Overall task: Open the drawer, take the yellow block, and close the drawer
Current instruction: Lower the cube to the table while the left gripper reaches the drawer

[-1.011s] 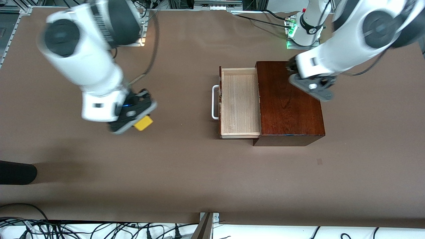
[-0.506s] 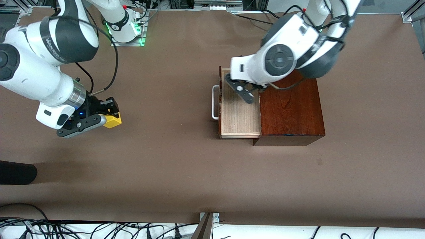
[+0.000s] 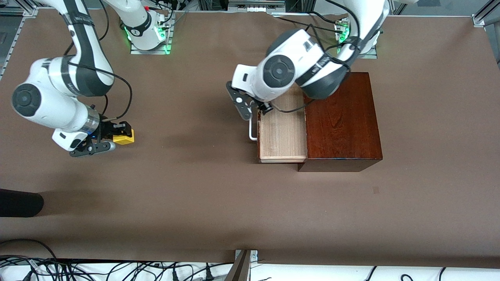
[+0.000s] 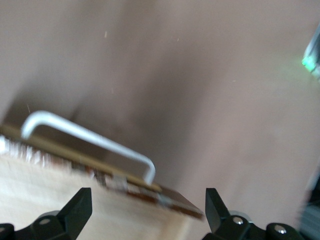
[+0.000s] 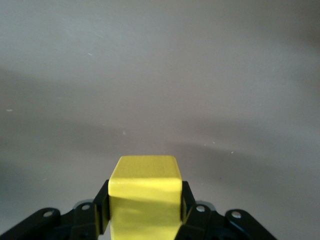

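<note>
The drawer (image 3: 282, 132) is pulled out of the dark wooden box (image 3: 340, 125) toward the right arm's end of the table. Its pale wood tray is exposed, and the part of the tray in view holds nothing. The white U-shaped handle (image 3: 252, 130) projects from the reddish-brown drawer front.

The left gripper (image 3: 254, 108) is positioned over the drawer front, at the handle end farther from the front camera. In the left wrist view the left gripper (image 4: 145, 212) has its two fingertips (image 4: 80, 205) spread wide apart, with the handle (image 4: 90, 137) and the drawer front edge (image 4: 100, 175) visible between and ahead of them. That view is blurred, so contact with the handle cannot be confirmed.

The right gripper (image 3: 117, 134) is located toward the right arm's end of the table, well apart from the box, and well above the brown table surface (image 3: 195, 187). Its fingers are closed against two sides of the yellow block (image 3: 123, 137). In the right wrist view the right gripper (image 5: 145, 205) has one black finger pad (image 5: 102, 205) pressed on each side of the yellow block (image 5: 145, 195), which sits squarely between them; the block does not touch the table
</note>
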Controlling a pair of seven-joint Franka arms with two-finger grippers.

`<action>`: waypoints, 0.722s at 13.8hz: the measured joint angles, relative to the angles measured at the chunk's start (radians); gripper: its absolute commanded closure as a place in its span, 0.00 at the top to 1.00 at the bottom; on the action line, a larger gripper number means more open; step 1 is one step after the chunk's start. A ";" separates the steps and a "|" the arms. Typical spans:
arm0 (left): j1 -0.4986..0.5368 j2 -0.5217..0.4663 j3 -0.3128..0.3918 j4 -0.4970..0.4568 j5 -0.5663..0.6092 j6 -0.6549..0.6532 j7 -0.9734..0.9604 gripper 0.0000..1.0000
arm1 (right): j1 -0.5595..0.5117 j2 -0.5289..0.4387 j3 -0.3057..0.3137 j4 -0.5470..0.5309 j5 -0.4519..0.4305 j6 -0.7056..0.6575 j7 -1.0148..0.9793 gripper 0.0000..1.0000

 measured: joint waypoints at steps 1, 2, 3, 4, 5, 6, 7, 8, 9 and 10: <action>-0.025 0.016 0.000 0.000 0.025 0.052 0.049 1.00 | 0.000 0.000 0.000 -0.053 -0.005 0.064 0.003 0.00; -0.043 0.035 0.000 0.000 0.038 0.101 0.097 1.00 | 0.000 0.000 0.001 -0.099 -0.010 0.119 0.007 0.00; -0.054 0.055 0.001 0.000 0.044 0.139 0.149 1.00 | 0.000 -0.001 0.002 -0.134 -0.016 0.163 0.009 0.00; -0.061 0.074 0.001 0.000 0.045 0.178 0.208 1.00 | 0.000 -0.001 0.003 -0.164 -0.027 0.204 0.010 0.00; -0.069 0.092 0.001 0.000 0.045 0.215 0.255 1.00 | 0.000 -0.001 0.003 -0.191 -0.047 0.249 0.015 0.00; -0.080 0.106 0.002 0.000 0.046 0.234 0.285 1.00 | 0.000 -0.001 0.003 -0.215 -0.075 0.287 0.028 0.00; -0.093 0.117 0.002 -0.002 0.061 0.237 0.299 1.00 | 0.000 0.000 0.004 -0.233 -0.111 0.310 0.052 0.00; -0.107 0.124 0.002 -0.008 0.097 0.238 0.307 1.00 | 0.000 0.002 0.006 -0.244 -0.147 0.321 0.083 0.00; -0.118 0.130 0.001 -0.018 0.133 0.237 0.313 1.00 | 0.000 0.005 0.007 -0.251 -0.173 0.326 0.112 0.00; -0.125 0.135 0.002 -0.030 0.157 0.237 0.324 1.00 | 0.000 0.009 0.010 -0.253 -0.182 0.329 0.127 0.00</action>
